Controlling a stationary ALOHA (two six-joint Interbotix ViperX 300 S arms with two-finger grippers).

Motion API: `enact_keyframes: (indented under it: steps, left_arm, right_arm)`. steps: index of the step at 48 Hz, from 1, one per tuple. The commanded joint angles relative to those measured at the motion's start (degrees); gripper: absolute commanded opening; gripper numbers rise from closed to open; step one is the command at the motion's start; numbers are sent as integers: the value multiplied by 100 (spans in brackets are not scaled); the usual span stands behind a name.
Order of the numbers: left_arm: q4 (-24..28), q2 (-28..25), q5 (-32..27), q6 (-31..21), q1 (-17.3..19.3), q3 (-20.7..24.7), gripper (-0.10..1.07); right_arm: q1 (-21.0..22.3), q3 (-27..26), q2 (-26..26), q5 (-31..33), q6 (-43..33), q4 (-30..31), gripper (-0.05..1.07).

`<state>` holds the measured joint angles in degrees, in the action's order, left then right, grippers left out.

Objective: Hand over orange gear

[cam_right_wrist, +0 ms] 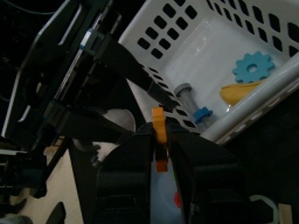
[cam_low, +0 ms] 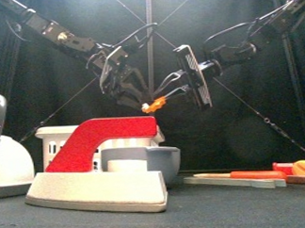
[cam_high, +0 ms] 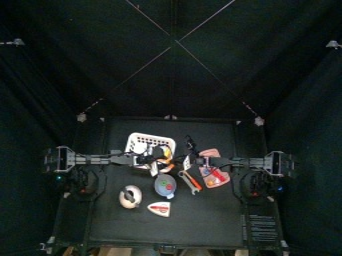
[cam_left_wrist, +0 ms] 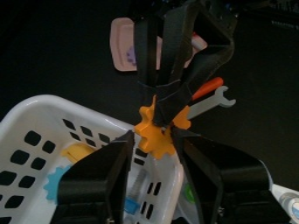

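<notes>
The orange gear (cam_low: 152,105) hangs in the air above the table's middle, near the white basket (cam_low: 68,138). My right gripper (cam_low: 162,99) reaches in from the right and is shut on the gear. The right wrist view shows the gear (cam_right_wrist: 158,136) edge-on between that gripper's (cam_right_wrist: 158,147) jaws. In the left wrist view the gear (cam_left_wrist: 158,133) is pinched by the other arm's black fingers (cam_left_wrist: 177,61). My left gripper (cam_left_wrist: 160,153) stands wide open, one jaw on each side of the gear and clear of it. From above, the gear (cam_high: 170,152) lies between both arms.
The white basket (cam_right_wrist: 222,35) holds a blue gear (cam_right_wrist: 251,66) and a yellow piece (cam_right_wrist: 242,92). A red and white toy iron (cam_low: 100,141) and a grey bowl (cam_low: 142,161) stand near the front edge. A blue-grey disc (cam_high: 167,186) and a white dome-shaped item (cam_high: 130,197) lie on the table.
</notes>
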<state>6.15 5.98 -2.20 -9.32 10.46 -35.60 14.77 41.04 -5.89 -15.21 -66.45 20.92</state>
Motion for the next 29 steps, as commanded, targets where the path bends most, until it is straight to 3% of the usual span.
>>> enact_keyframes:
  steps: [1,29]
  left_arm:
    - [-9,70,79,-9,-9,44,93]
    - [-79,105,97,-9,-9,-70,94]
  right_arm:
    - [0,-53,-105,-18,9,9,51]
    - [9,44,-123,-9,35,35,51]
